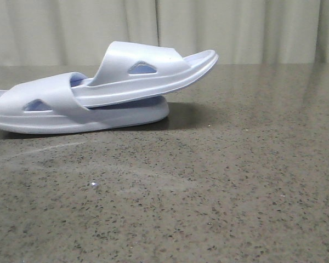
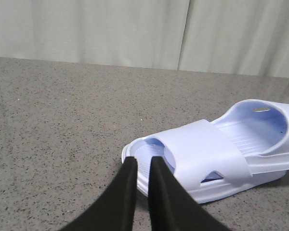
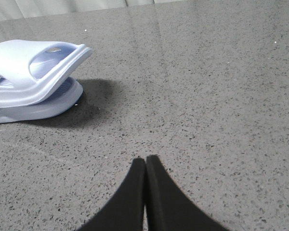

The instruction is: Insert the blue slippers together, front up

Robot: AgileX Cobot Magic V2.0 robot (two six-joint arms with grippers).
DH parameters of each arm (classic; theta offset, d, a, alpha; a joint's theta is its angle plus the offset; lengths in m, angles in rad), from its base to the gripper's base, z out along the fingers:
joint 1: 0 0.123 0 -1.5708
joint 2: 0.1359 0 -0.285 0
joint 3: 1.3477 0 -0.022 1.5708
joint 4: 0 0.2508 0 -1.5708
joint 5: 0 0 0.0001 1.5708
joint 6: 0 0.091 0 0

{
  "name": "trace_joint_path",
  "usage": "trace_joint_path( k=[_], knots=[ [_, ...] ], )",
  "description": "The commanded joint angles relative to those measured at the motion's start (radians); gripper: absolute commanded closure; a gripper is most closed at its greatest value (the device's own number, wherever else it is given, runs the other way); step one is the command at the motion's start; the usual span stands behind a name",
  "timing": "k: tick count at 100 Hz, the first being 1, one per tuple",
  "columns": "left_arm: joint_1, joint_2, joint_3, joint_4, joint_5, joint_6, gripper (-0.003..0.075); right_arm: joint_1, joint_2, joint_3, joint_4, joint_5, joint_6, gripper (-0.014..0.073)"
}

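Two blue slippers lie nested at the table's left. The lower slipper rests flat. The upper slipper is pushed under its strap and tilts up to the right, its end off the table. Neither gripper shows in the front view. In the left wrist view my left gripper hangs at the end rim of the lower slipper, its fingers a narrow gap apart, gripping nothing; the upper slipper lies beyond. My right gripper is shut and empty over bare table, well apart from the upper slipper and lower slipper.
The speckled grey stone table stretches to the right and front of the slippers. A pale curtain hangs behind its far edge.
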Motion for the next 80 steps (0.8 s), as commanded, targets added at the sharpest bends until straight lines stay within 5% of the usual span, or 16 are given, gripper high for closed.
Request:
trace_joint_path(
  k=[1, 12, 20, 43, 50, 67, 80],
  knots=[
    [-0.01, 0.001, -0.021, -0.031, 0.016, 0.003, 0.0705, 0.003, -0.001, -0.027, 0.013, -0.011, -0.012, 0.0683],
    [-0.01, -0.037, -0.015, 0.014, -0.014, -0.002, 0.0705, 0.003, -0.001, -0.027, 0.013, -0.011, -0.012, 0.0683],
    [-0.001, -0.083, -0.013, 0.194, -0.039, -0.134, 0.0705, 0.003, -0.001, -0.027, 0.013, -0.011, -0.012, 0.0683],
    [0.025, -0.233, 0.053, 1.266, -0.133, -1.251, 0.0705, 0.003, -0.001, -0.027, 0.013, -0.011, -0.012, 0.0683],
    [0.025, -0.271, 0.09, 1.478, -0.163, -1.444, 0.0705, 0.003, -0.001, -0.027, 0.013, -0.011, -0.012, 0.0683],
    [0.025, -0.39, 0.23, 1.539, -0.268, -1.511, 0.0705, 0.003, -0.001, -0.027, 0.013, -0.009, -0.012, 0.0683],
    [0.025, -0.461, 0.226, 1.575, -0.166, -1.509, 0.0705, 0.003, -0.001, -0.027, 0.013, -0.009, -0.012, 0.0683]
  ],
)
